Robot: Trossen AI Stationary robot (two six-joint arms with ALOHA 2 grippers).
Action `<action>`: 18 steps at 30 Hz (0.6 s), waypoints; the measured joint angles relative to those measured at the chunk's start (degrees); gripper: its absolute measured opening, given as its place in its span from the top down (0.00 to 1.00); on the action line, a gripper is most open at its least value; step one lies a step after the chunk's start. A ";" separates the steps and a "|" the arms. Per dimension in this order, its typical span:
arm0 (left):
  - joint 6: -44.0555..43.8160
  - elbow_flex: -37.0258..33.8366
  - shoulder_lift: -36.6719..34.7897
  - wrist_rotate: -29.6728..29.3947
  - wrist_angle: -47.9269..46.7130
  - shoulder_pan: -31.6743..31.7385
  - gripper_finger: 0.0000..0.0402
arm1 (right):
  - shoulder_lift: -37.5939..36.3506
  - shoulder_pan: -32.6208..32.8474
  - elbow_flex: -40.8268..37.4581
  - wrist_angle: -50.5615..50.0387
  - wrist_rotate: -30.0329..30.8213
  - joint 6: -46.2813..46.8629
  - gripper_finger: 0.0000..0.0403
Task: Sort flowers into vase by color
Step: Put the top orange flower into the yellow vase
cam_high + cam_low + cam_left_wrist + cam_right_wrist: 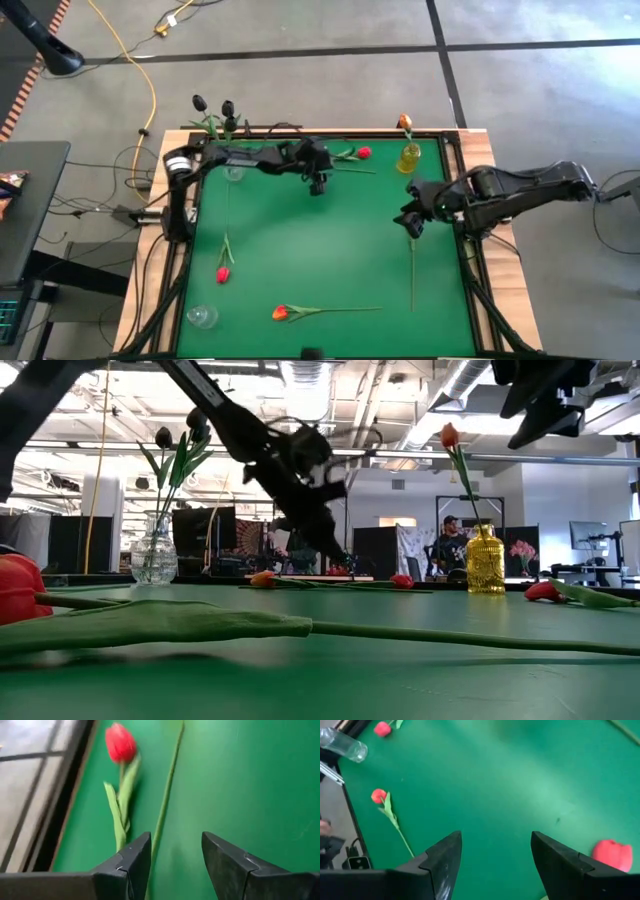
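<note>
My clear glass vase at the far left of the green table mat holds three black-headed tulips, their green stems leaning out past the table's far edge. The yellow glass bottle vase at the far right holds one orange-headed tulip, upright. A second clear glass vessel sits at the near left corner; I cannot tell whether anything is in it.

The rest of the flowers lie loose on the mat. A red tulip rests near the far edge between the two vases, its stem pointing toward my left gripper. Another red tulip lies on the left side, and an orange-red tulip with a long stem lies along the near edge. A third red tulip's green stem stretches down the right side, starting by my right gripper.

My left arm reaches from the far left corner across the far edge, and my left gripper hangs above the mat just beside the red tulip's stem, fingers partly open and empty. My right arm comes in from the right edge, bent at the elbow, with my right gripper over the top of the right-side tulip's stem, fingers also parted and carrying nothing.
</note>
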 joint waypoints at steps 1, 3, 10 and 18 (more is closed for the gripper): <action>1.65 1.49 1.13 0.45 -2.54 0.64 0.59 | 0.48 0.87 0.02 0.11 0.15 0.85 0.34; 4.71 4.44 3.30 0.30 -7.66 1.62 0.59 | 1.63 2.15 0.00 0.19 0.18 2.02 0.34; 9.01 11.35 7.51 -3.54 -16.70 4.14 0.59 | 6.68 5.68 0.00 2.34 0.21 2.98 0.34; 11.63 11.75 7.61 -1.77 -22.18 5.62 0.59 | 11.76 7.90 0.00 6.38 0.13 2.94 0.34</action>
